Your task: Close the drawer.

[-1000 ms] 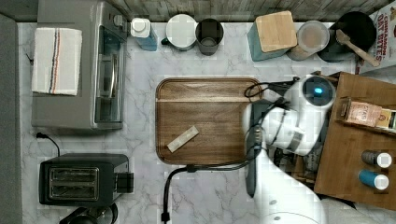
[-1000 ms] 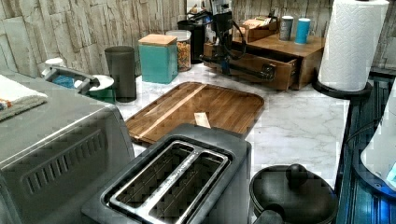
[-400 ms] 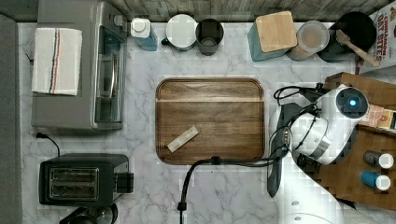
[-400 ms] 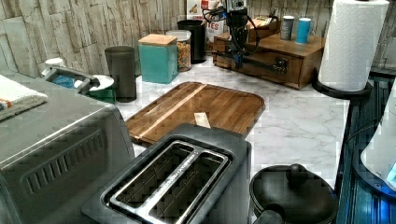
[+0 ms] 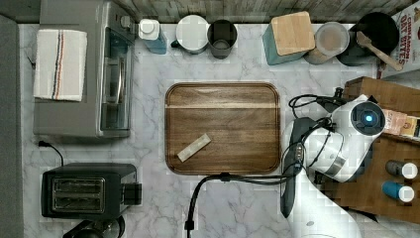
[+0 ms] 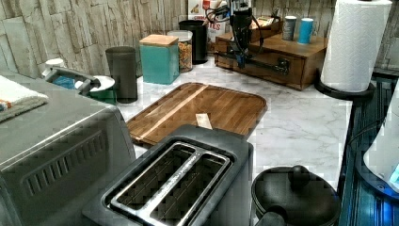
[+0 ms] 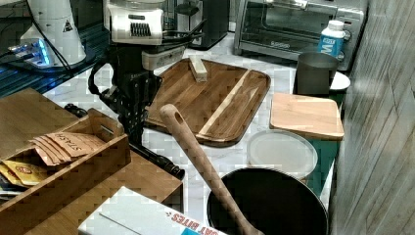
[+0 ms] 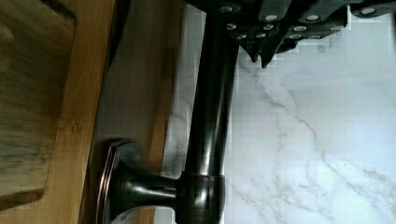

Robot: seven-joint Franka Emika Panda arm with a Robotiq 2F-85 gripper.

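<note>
White marbled surface runs under everything, with a grey plank wall along the top edge of the top view. At that frame's centre lies a dark wooden tray with rounded corners, a small pale block resting on its lower left part. Bare marble rings the tray on every side, widest below it, where a black cable crosses.

At the right edge of the top view stands the wooden cabinet, and in the left view, upper right of centre, its drawer sits with its front about flush with the cabinet face. A dark bar handle runs along that front on a flared mount. The gripper hangs straight down at the handle. In the wrist view the dark fingers sit just beside the bar, though whether they touch it I cannot tell.

In the left view a wide strip of open marble separates the cabinet front from the tray's far edge. A paper towel roll stands just beside the cabinet at the frame's upper right. A toaster fills the lower left of the top view, a toaster oven the upper left.
</note>
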